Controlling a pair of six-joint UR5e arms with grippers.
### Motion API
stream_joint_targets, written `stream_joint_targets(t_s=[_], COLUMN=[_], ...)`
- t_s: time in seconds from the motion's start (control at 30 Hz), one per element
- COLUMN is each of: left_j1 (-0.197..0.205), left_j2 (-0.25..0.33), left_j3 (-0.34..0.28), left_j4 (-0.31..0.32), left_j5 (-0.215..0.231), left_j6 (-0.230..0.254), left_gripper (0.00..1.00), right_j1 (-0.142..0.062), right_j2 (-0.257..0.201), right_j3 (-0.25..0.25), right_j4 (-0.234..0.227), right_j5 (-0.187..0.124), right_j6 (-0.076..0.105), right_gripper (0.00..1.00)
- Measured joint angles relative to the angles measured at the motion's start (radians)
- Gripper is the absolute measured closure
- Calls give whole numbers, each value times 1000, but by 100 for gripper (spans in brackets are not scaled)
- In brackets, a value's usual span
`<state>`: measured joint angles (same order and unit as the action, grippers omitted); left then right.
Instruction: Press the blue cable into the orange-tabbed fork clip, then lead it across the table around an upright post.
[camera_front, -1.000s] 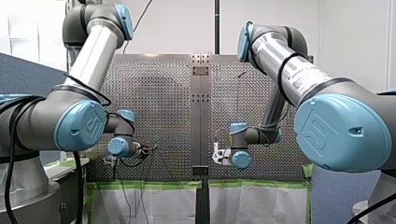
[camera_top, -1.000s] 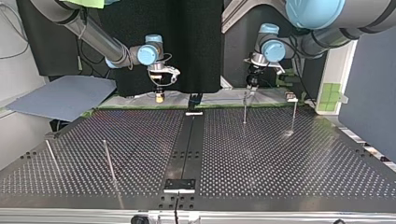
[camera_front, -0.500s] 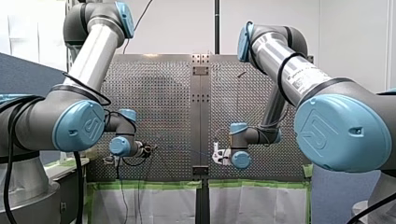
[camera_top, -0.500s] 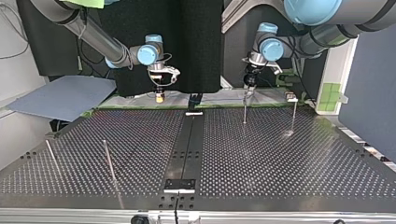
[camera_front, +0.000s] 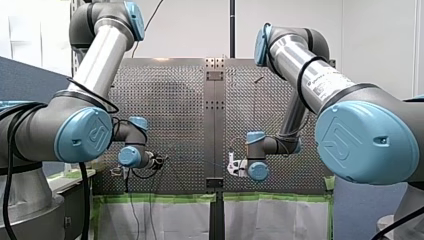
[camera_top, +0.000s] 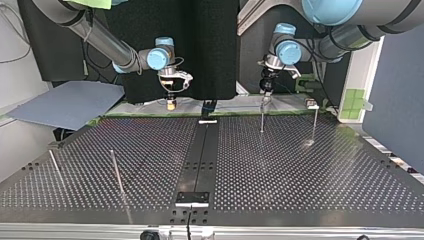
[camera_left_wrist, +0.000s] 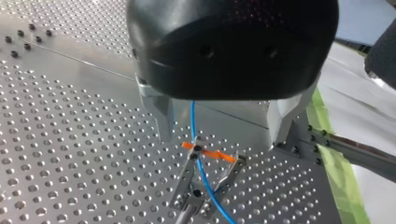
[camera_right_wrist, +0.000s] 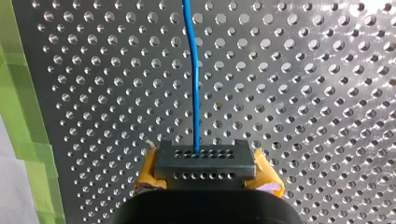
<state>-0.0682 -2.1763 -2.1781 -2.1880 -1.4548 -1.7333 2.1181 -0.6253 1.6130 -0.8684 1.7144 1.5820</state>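
While my right gripper (camera_right_wrist: 204, 161) clamps its yellow pads (camera_right_wrist: 268, 179) on the blue cable (camera_right_wrist: 192, 84), my left gripper (camera_left_wrist: 220, 140) hangs wide open over the orange-tabbed fork clip (camera_left_wrist: 205, 177), the cable passing loose between its metal fingers (camera_left_wrist: 161, 116) and down through the fork, close to the tabletop's (camera_left_wrist: 70, 140) green-taped edge; open perforated tabletop stretches past upright posts (camera_top: 262, 117)

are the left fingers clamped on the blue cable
No, the left gripper's fingers stand wide apart, with the blue cable running free between them.
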Motion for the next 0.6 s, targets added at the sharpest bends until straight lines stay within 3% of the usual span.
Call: stream_joint_targets(t_s=[0.6], left_j1=[-5], left_j2=[0], left_j3=[0], left_j4=[-2], left_j5=[-9], left_j6=[4], left_gripper=[0], right_j1=[1], right_j2=[0], right_j3=[0], right_j4=[5], right_j5=[-5], right_j6=[3], right_gripper=[100])
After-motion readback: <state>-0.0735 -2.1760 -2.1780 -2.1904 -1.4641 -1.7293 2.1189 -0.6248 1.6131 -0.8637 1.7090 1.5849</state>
